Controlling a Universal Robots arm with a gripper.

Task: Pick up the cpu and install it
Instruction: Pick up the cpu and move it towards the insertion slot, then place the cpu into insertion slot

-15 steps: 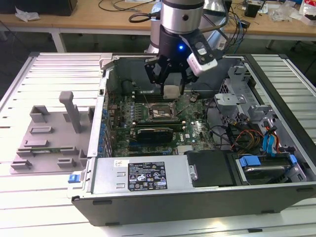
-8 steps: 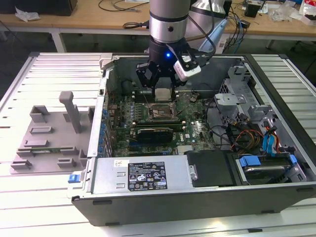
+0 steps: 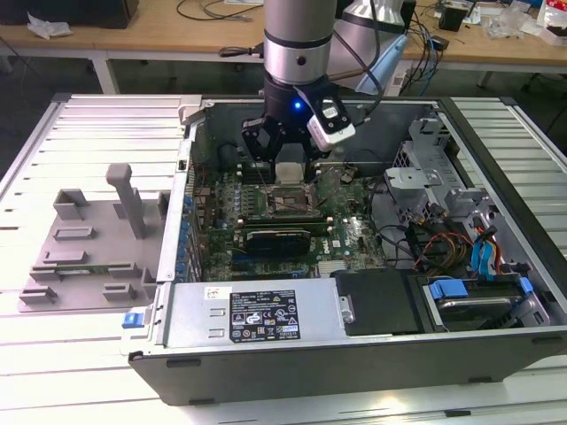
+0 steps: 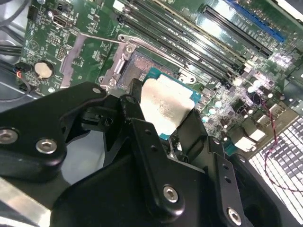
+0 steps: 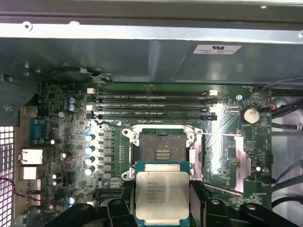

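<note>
The cpu [image 5: 162, 191], a thin square chip with a pale silver top and green edge, is held flat between my gripper's black fingers [image 5: 200, 201]. The gripper [image 3: 291, 168] hangs inside the open computer case, just above the motherboard. In the first wrist view the open socket [image 5: 162, 146] lies uncovered right beside the chip's edge, with its load plate [image 5: 222, 158] swung to one side. In the second wrist view the cpu [image 4: 165, 106] sits clamped in the gripper [image 4: 163, 118], over one corner of the socket [image 4: 135, 66]. The chip hovers apart from the socket.
Several long memory slots [image 5: 151, 101] run beside the socket. A black card [image 3: 279, 237], a power supply [image 3: 257, 310] and a drive cage with cables [image 3: 443, 204] crowd the case. A grey fixture [image 3: 89, 239] stands on the slatted table at the exterior view's left.
</note>
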